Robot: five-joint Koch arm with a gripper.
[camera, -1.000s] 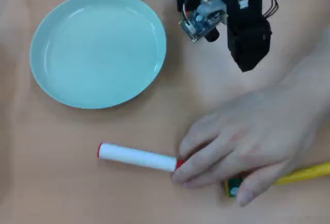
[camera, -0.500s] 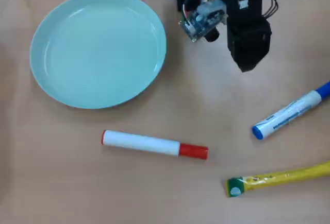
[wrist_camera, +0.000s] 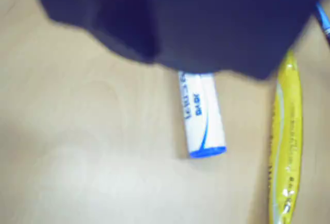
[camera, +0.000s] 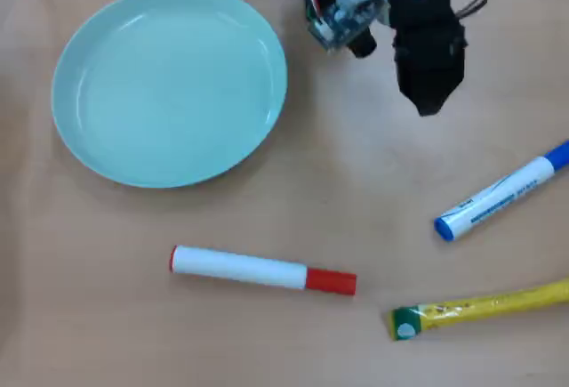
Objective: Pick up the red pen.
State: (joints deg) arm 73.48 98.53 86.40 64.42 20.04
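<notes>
- Red pen (camera: 263, 271) lies flat on the tabletop (camera: 107, 316), below the light green plate (camera: 84, 129), well apart from it.
- Judged light, rigid, with a smooth round barrel; may roll or slip. Best hold: mid-barrel, across its width.
- Gripper (camera: 428, 93) sits right of the plate, far from the pen; the fingers are closed, holding nothing.
- Versus half a second ago: pen now slightly lower, farther from the plate; blue-capped marker (camera: 500, 193) and yellow tube (camera: 480, 309) unchanged.
</notes>
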